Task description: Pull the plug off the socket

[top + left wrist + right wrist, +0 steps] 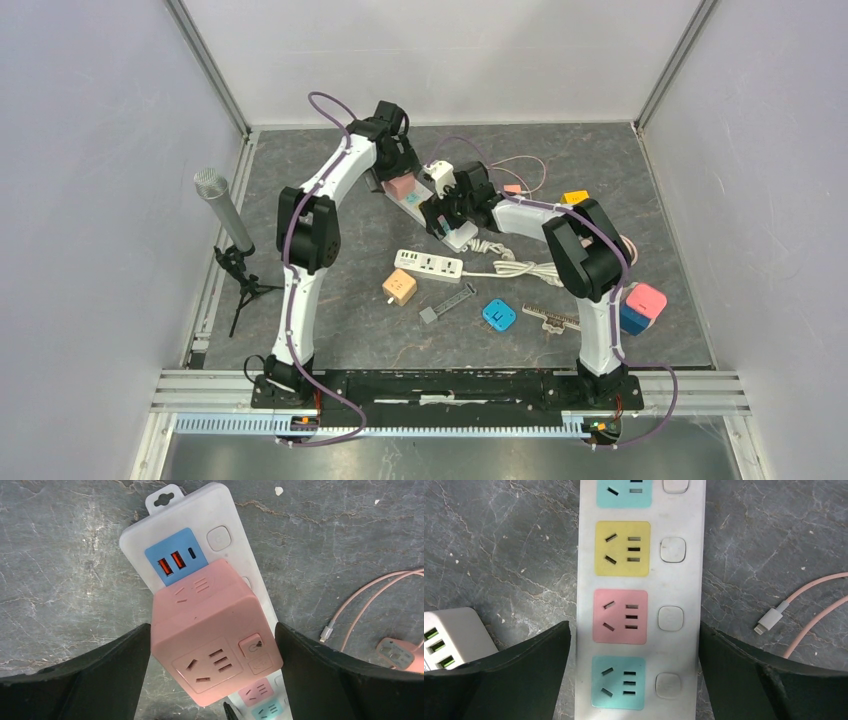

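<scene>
Pink plug (212,637) over strip's (200,515) USB-end socket

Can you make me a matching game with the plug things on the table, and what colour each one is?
Things:
1. cube plug between the left gripper's fingers
2. USB panel on the power strip
3. second socket from the top seen by the right gripper
4. charging cable

Colours:
A. yellow
B. pink cord, white tip
C. blue
D. pink

Pairs: 1-D, 2-C, 3-A, 4-B
</scene>
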{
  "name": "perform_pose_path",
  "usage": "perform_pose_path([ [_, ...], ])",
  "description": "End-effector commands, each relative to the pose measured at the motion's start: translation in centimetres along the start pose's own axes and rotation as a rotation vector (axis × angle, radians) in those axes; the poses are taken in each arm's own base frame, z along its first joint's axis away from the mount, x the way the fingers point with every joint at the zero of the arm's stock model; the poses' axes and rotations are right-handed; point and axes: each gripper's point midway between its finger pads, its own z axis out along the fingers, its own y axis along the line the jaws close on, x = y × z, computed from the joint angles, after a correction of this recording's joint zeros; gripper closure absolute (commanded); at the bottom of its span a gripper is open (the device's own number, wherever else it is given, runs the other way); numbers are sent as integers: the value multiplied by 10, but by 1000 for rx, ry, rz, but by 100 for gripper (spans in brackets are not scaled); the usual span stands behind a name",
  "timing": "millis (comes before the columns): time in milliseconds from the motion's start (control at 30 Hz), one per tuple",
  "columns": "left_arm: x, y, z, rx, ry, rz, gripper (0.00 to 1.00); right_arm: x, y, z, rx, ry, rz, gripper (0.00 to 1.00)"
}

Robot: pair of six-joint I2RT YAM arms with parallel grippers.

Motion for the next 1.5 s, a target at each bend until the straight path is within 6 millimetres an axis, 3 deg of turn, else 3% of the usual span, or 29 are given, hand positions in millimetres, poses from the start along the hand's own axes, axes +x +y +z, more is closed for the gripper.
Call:
perform_pose_path([
  [0, -17, 3, -3, 22, -11, -16, 8, -16, 0, 4, -6, -44, -44, 2],
  [200, -18, 0, -8, 51, 6, -51, 32, 0, -13, 5, 80, 8, -105, 8],
  [467, -27, -10, -23, 103, 0, -86, 50, 35, -13, 9, 125, 109, -205, 50],
  [600, -29, -18, -31, 141, 2, -106, 52, 48, -6, 12, 109, 143, -236, 63],
  [733, -18, -30, -32, 208, 64, -130, 53, 51, -6, 15, 100, 150, -249, 69],
  [933, -30, -16, -38, 205, 41, -146, 54, 48, 6, 13, -24, 100, -135, 74],
  [1133, -27, -34, -56, 321, 104, -196, 55, 53, 15, 21, -30, 124, -156, 76],
  [1367, -8, -30, -37, 235, 85, -153, 57, 64, 15, 23, -19, 178, -165, 78],
  [1467, -16, -14, -34, 178, 72, -141, 58, 68, 12, 22, -4, 191, -175, 79],
])
